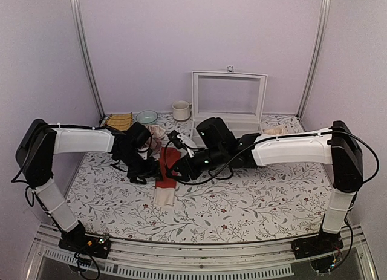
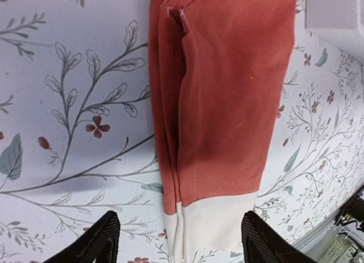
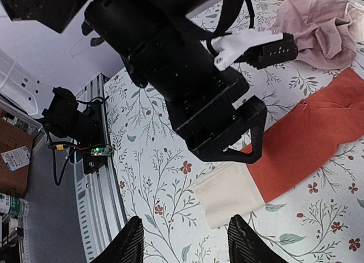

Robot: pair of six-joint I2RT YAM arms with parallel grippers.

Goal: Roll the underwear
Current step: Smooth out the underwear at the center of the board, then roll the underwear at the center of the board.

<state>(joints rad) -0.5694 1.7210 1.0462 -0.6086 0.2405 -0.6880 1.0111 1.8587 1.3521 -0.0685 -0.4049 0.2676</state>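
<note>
One long strip is what you have to work with. The underwear [image 2: 227, 104] lies flat on the flowered table [image 2: 68, 75], folded lengthwise. It runs down the middle of the left wrist view, with the red part up and the cream waistband [image 2: 210, 229] at the bottom edge. In the top view it sits in the middle of the frame, between the two arms.

No roll looks started yet, so you seem to be at the step of picking an end. Your left gripper [image 2: 183, 243] hangs right over the waistband, its fingers [image 2: 105, 237] spread wide with nothing pinched. Your right gripper [image 3: 185, 243] shows at the bottom of its own view. It is spread too and holds nothing.

Next you likely need to go down, nip the waistband edge and turn it over toward the red end. Keep the strip straight as you do. A pink cloth [image 3: 318, 30] lies in the upper right of the right wrist view; leave it be.
</note>
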